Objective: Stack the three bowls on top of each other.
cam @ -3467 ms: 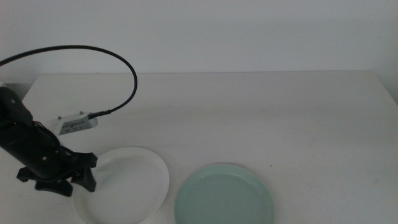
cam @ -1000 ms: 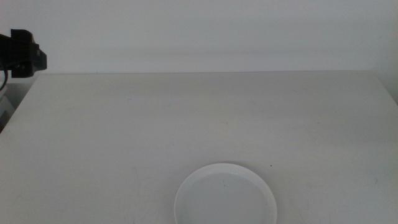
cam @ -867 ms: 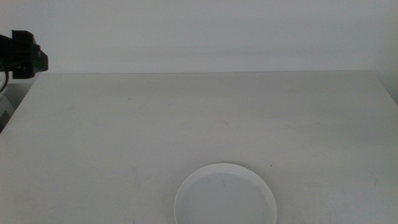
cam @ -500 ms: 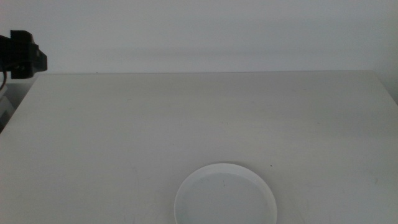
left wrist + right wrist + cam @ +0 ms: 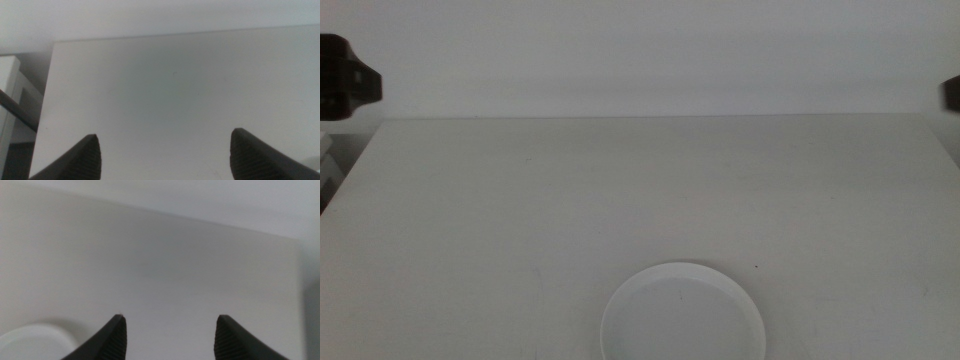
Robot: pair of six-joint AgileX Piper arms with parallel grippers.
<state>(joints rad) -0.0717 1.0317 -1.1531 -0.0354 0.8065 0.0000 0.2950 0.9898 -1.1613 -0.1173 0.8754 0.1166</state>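
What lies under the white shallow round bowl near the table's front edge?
Only the white shallow round bowl shows, resting above the white table. Any bowls beneath it are covered, so a stack cannot be confirmed.

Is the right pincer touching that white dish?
Apart. The right wrist view shows the right pincer open above bare table, the white dish off aside.

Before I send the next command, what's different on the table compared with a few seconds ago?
The left gripper has left the white bowl, which now sits where the mint green bowl lay, hiding it. That arm has pulled back to the table's far left corner, its gripper open and empty. A dark part has appeared at the right edge. The right gripper is open. The rest of the table is unchanged.
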